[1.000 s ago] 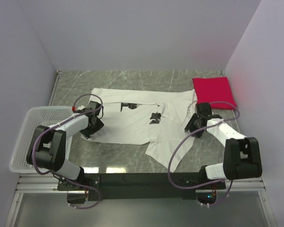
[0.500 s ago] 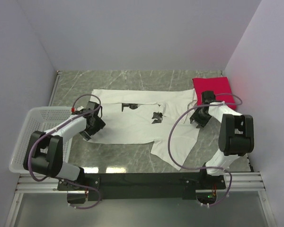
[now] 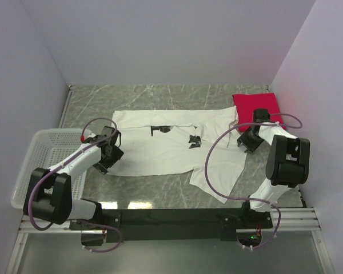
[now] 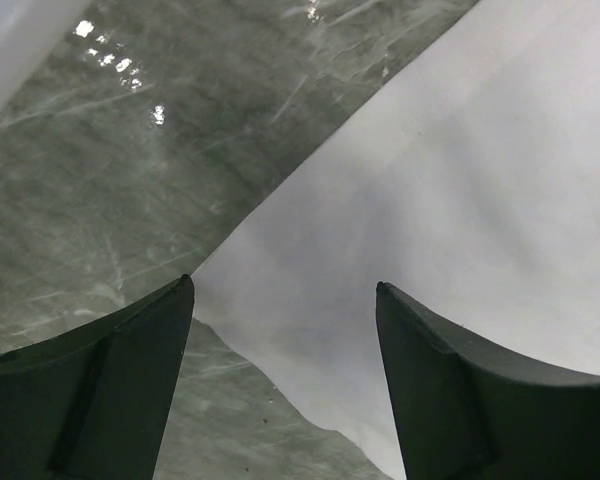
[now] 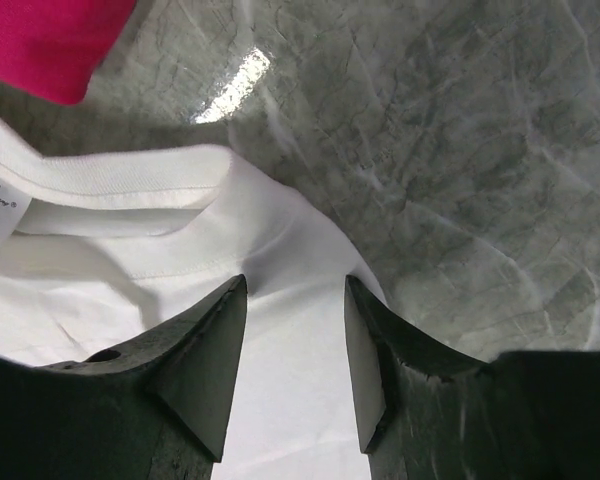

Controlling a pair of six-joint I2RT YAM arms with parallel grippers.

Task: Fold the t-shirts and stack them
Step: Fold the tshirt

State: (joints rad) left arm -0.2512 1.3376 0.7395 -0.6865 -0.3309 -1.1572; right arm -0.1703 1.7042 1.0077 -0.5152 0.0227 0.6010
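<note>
Left gripper gaped wide over the white t-shirt hem; right gripper, parted narrower, straddled its shoulder, probably to pinch and flatten.

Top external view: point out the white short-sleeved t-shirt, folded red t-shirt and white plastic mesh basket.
White short-sleeved t-shirt (image 3: pixel 160 153): top external view, body panel.
Folded red t-shirt (image 3: pixel 254 103): top external view, centre.
White plastic mesh basket (image 3: pixel 34 162): top external view, floor.

Marbled grey table bears white t-shirt, red t-shirt and mesh basket.
</note>
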